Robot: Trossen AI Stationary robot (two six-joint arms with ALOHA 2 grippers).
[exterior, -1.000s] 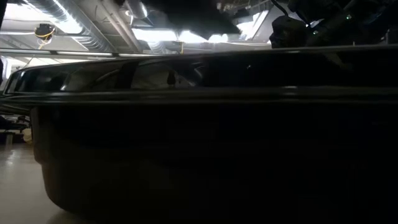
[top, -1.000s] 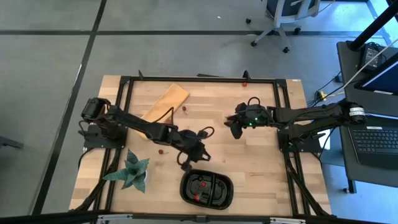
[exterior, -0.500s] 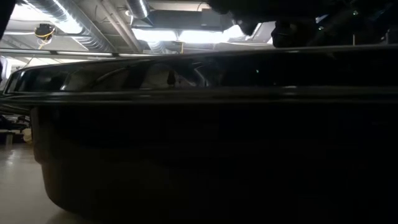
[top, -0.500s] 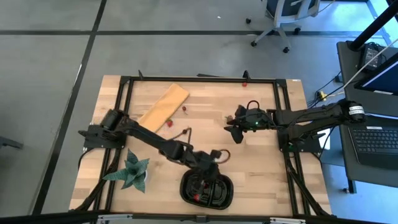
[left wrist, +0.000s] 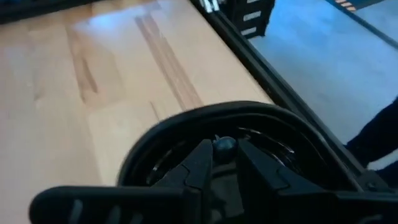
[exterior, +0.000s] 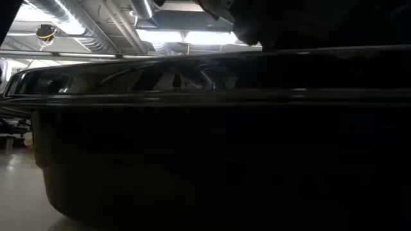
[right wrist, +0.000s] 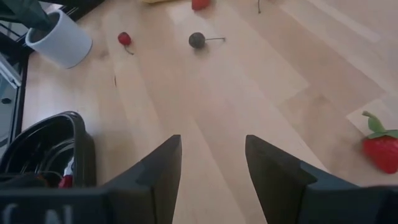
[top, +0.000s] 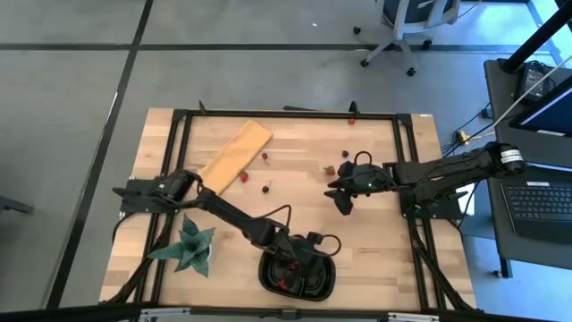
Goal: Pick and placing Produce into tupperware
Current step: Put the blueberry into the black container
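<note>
The black tray [top: 320, 284] sits near the table's near edge and holds a few red fruits [top: 283, 284]; its wall [exterior: 192, 160] fills the low view. My left gripper [top: 298, 259] hangs over the tray, shut on a small dark berry [left wrist: 224, 146]. My right gripper [top: 344, 199] hovers open over bare wood right of centre [right wrist: 211, 168]. Loose produce lies on the table: a strawberry [right wrist: 380, 149], a dark stemmed berry [right wrist: 198, 40], a red one [right wrist: 124, 38], and more [top: 243, 177] by the board. My left gripper pinches the small dark berry [left wrist: 224, 145] between its two fingertips [left wrist: 200, 158]. The fingers slant down from the table's left side. The berry is lifted clear, above the inside of the black tray [left wrist: 186, 124].
A green spiky plant in a white pot [top: 189, 246] stands at the near left, and a tan board [top: 234, 154] lies at the far left. A black frame [top: 407, 179] rims the table. Bare wood lies between the tray and my right gripper.
My left gripper has travelled from the table's middle toward the near edge and right, and now hangs over the tray, still shut. My right gripper has shifted slightly toward the near edge, uncovering a strawberry and a dark berry behind it.
</note>
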